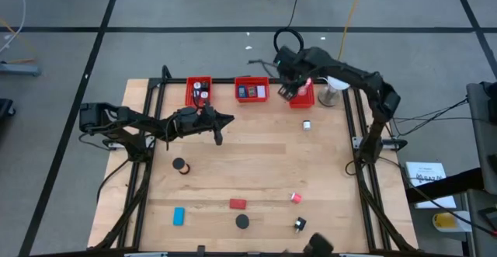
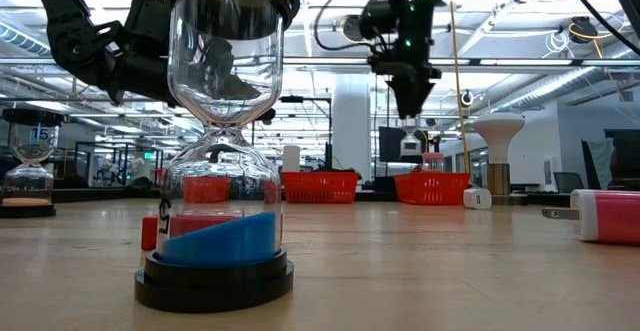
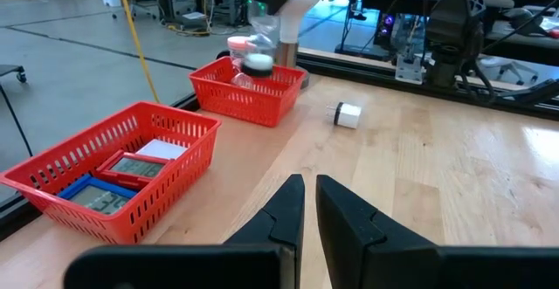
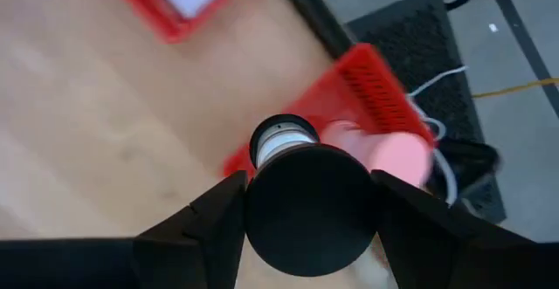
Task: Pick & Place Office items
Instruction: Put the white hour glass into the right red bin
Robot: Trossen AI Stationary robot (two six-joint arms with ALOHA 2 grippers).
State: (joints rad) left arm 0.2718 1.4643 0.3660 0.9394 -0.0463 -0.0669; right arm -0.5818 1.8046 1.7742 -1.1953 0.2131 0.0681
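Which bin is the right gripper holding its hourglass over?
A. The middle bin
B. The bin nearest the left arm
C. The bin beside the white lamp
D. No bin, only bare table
C: in the high view the right gripper holds an hourglass above the red bin beside the white lamp.

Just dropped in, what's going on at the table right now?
The right gripper is over the rightmost red bin, clamped on a small hourglass with black caps. The left gripper waits shut above the table near the left bin. More small items, including a blue block and a black disc, lie along the near side.
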